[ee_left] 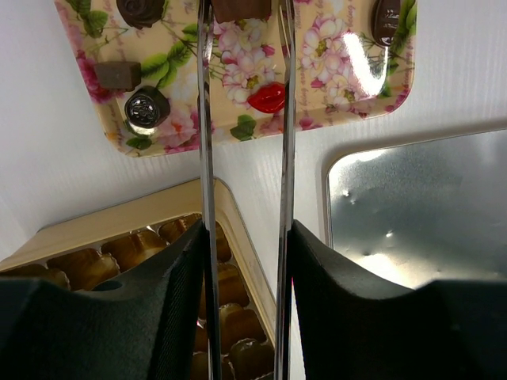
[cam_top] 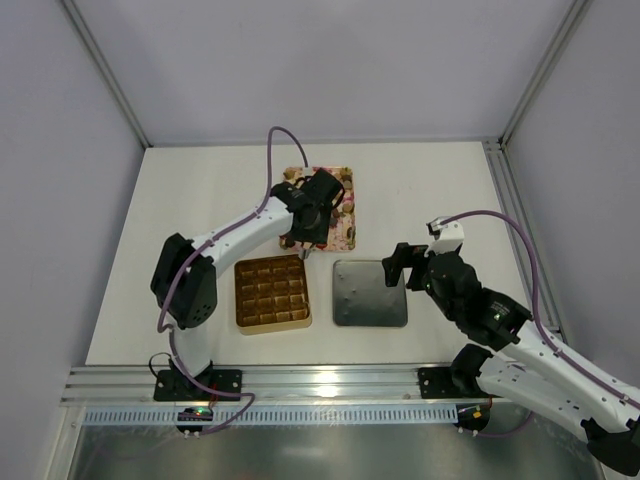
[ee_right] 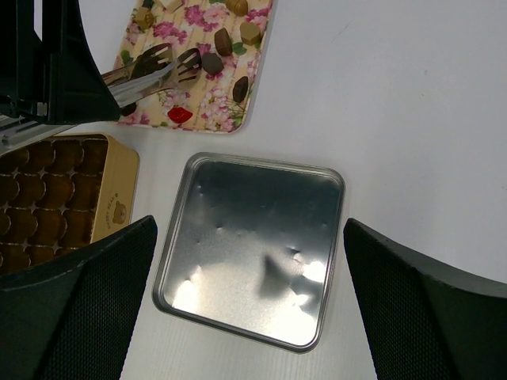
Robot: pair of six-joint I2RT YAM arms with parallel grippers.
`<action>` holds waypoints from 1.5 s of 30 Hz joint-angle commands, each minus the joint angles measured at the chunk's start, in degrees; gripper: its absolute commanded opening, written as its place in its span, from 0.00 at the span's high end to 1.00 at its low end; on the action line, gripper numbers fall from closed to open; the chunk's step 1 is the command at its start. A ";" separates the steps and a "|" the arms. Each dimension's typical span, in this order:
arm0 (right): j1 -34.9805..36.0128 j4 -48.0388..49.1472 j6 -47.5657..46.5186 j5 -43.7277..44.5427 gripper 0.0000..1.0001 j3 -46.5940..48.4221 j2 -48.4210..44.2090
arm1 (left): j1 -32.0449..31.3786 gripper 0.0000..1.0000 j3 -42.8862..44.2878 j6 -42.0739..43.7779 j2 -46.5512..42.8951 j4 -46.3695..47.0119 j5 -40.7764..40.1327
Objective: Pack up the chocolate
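The square gold box holds a grid of brown cells; I cannot tell which are filled. It also shows in the left wrist view and the right wrist view. My left gripper is shut on metal tongs. The tongs reach over the pink-floral tray with a brown square chocolate between their open tips. Several loose chocolates lie on the tray. My right gripper is open and empty above the grey lid.
The grey metal lid lies inside-up, right of the gold box. The floral tray sits behind both. A red lip-shaped sweet lies near the tray's front edge. An aluminium rail runs along the near edge.
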 commanded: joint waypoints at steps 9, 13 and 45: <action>0.21 0.73 -0.48 1.32 0.00 -0.07 1.20 | -0.19 0.62 2.87 -0.27 -0.54 0.76 -1.25; 0.30 0.64 -0.66 1.41 0.00 0.37 1.29 | -0.28 0.66 4.80 0.17 -1.42 -0.56 -1.68; 0.21 4.24 0.66 -1.14 0.00 -1.13 4.71 | -0.28 0.68 -5.46 -3.16 -23.55 -8.29 -2.56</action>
